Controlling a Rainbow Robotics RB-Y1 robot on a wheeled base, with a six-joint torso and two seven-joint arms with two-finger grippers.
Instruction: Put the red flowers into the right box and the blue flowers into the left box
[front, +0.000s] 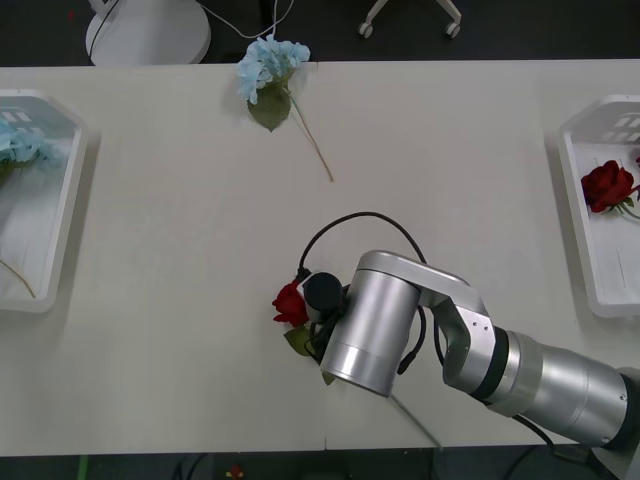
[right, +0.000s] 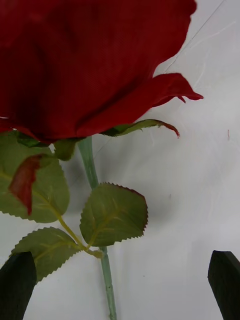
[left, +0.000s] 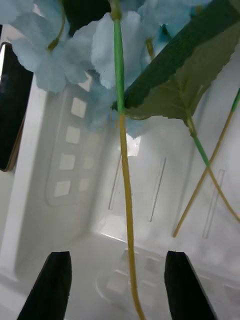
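fingers (right: 120, 285) spread astride rose (front: 291, 303) stem, wrist hiding it.

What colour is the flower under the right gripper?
Deep red, a rose with green leaves, seen best in the right wrist view between the open right gripper.

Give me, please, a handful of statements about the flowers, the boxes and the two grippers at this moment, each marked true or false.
1. A red rose lies in the right box. True.
2. The right gripper is shut on a rose stem. False: its fingers stand open, with the stem of the table rose between them.
3. A blue flower lies on the table. True.
4. The left box holds roses. False: it holds blue flowers.
5. The left gripper is open over the left box. True.
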